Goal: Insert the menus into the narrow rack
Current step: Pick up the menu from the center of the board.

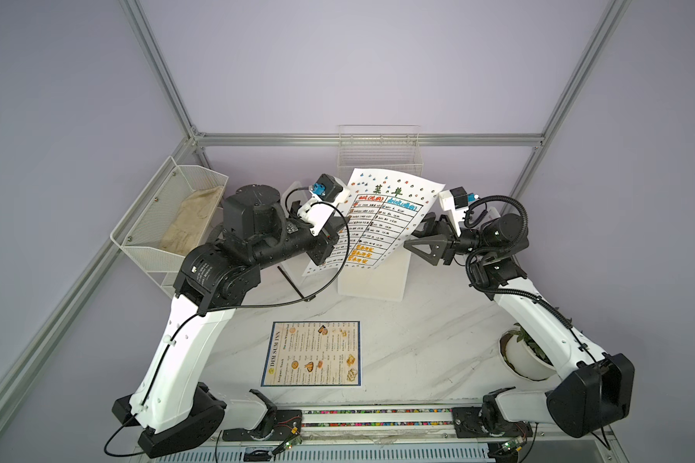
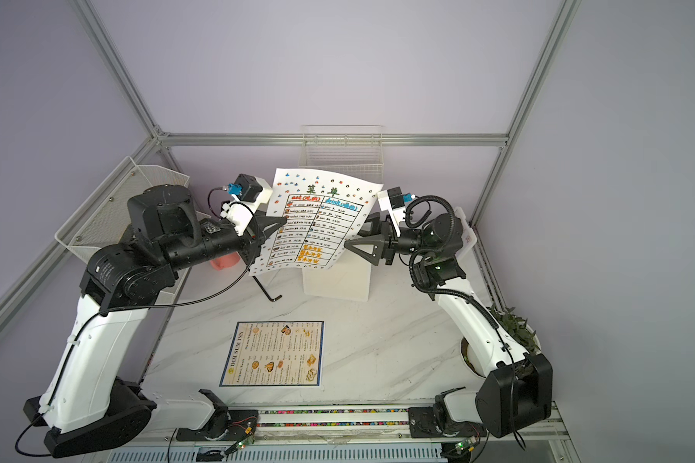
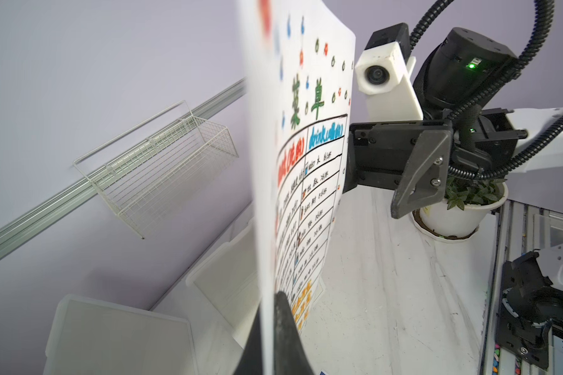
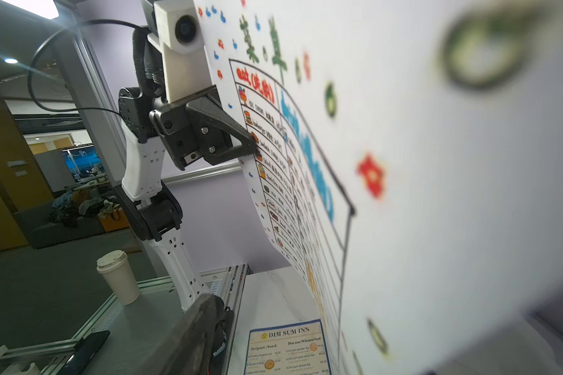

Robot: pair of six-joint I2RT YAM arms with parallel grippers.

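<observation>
Item: white table sheet (image 1: pixel 382 224), edged with coloured dots, upright and slightly bowed in the air between the two grippers. Left gripper (image 2: pixel 277 222): clamped shut on the sheet's nearer edge, tips reaching in to the printed table. Right gripper (image 1: pixel 415 236): at the opposite edge, jaws apart; the edge appears to lie between them, not pinched. Step in hand, by judgement: taking a second hold so the sheet can travel stiff to the narrow rack (image 1: pixel 378 154), a white wire rack on the back wall, above and beyond both sets of fingertips. Handling advice: close the right jaws squarely on the margin, level with the left gripper. Draw the two holds gently apart to take out the bow, lift the lower edge clear of the rack's front wire, then lower it straight. A slack sheet is likely to buckle against the mesh. Rack contents: nothing visible. "DIM SUM INN" menu (image 1: pixel 311 352): flat on the table (image 1: pixel 438 340), well below the grippers, back toward the arm bases. Third menu, the small card: not made out. Other containers: white tub (image 1: pixel 378 280), directly under the held sheet, contents hidden. Mesh basket (image 1: pixel 149 224), outboard of the left gripper, holding a beige cloth (image 1: pixel 191 224). White pot (image 3: pixel 459 217), near the right arm's base, holding a green plant (image 3: pixel 468 193).
</observation>
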